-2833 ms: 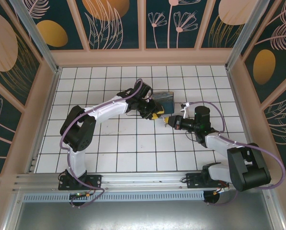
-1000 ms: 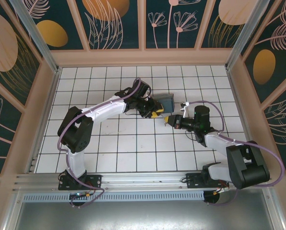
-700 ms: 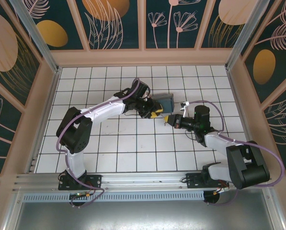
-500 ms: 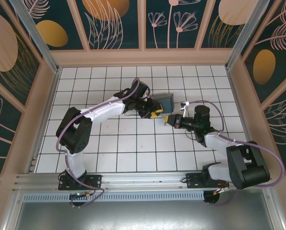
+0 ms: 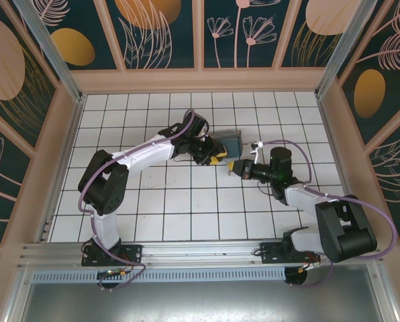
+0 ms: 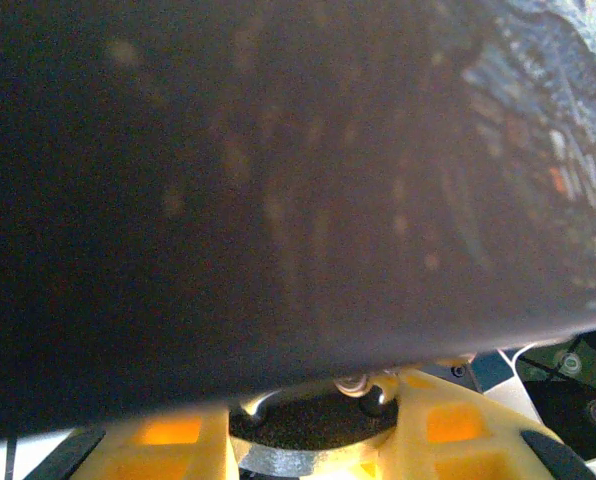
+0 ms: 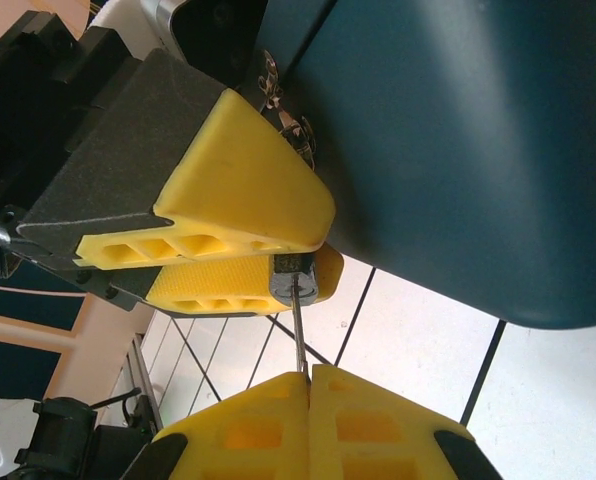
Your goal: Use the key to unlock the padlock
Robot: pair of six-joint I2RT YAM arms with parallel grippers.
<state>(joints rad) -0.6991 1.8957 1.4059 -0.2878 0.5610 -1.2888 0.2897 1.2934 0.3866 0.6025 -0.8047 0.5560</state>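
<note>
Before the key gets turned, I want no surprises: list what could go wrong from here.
The key, a thin shaft, is pinched only at the tips of the right gripper; turning may slip or bend it. The padlock sits at the tips of the left gripper, so torque might twist it loose.

Robot lab cell, gridded tabletop (image 5: 153,201), leaf-patterned enclosure walls (image 5: 166,33)

Padlock (image 7: 294,277) mostly hidden btwn pads (image 7: 248,200).

Left fingers (image 7: 228,200) stand narrowly apart, facing right fingers (image 7: 368,420) pressed fully together.
</note>
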